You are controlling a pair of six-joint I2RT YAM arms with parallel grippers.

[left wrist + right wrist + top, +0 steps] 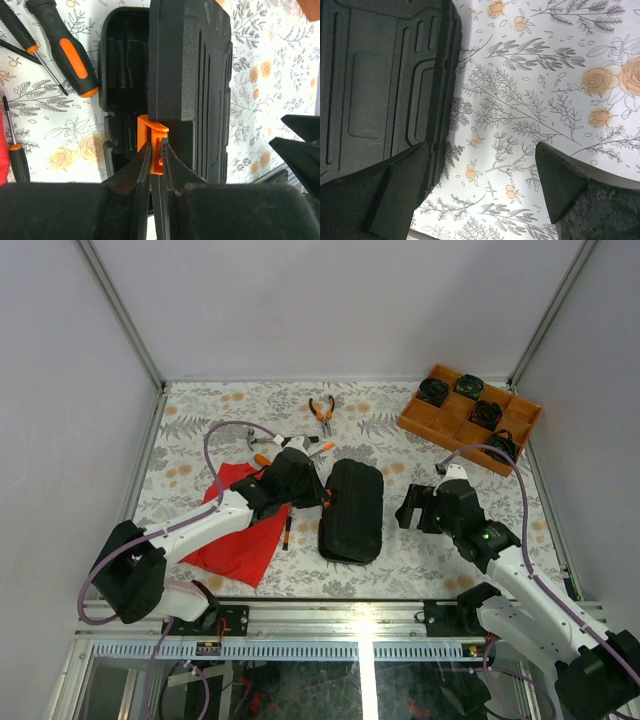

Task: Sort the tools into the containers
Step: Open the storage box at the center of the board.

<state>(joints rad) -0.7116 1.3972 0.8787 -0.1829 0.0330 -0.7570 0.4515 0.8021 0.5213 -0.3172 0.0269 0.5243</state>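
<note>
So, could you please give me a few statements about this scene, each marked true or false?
1. The left gripper is shut on the orange latch of the black ribbed plastic tool case. True.
2. The right gripper is clamped on that case. False: its jaws stand open beside the case, holding nothing.
3. The orange-handled pliers lie inside the case. False: they lie on the floral table cover, beyond the case.
4. The red cloth lies left of the case in the overhead view. True.
</note>
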